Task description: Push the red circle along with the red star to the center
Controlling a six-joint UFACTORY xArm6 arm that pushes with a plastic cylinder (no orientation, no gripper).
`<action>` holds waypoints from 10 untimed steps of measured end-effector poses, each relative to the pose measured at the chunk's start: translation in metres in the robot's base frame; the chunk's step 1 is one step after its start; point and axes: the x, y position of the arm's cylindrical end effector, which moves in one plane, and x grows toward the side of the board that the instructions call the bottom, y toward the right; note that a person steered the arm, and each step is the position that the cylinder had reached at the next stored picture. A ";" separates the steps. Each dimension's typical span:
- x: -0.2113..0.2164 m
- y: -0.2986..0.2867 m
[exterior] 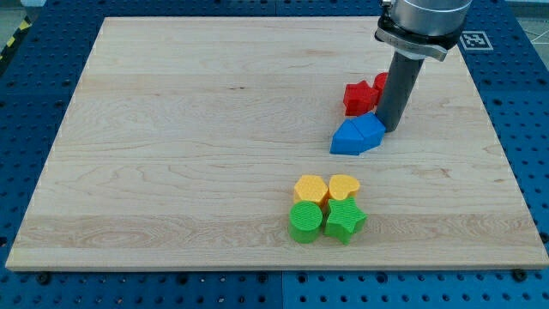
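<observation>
Tip: my tip [392,127] stands in the upper right of the frame, touching the blue block's [358,135] right end; it is a bare rod, no claw to open or close.
Red star [361,97]: just left of the rod.
Red circle [382,83]: mostly hidden behind the rod, touching the star.
Lower centre: yellow hexagon [309,188], yellow heart [344,185], green circle [304,221], green star [344,220], clustered on the wooden board [171,154].

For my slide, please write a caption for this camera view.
My tip touches the blue block, just below the red star and half-hidden red circle.
</observation>
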 end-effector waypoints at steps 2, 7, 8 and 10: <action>0.001 0.061; -0.080 0.051; -0.075 0.036; -0.056 0.011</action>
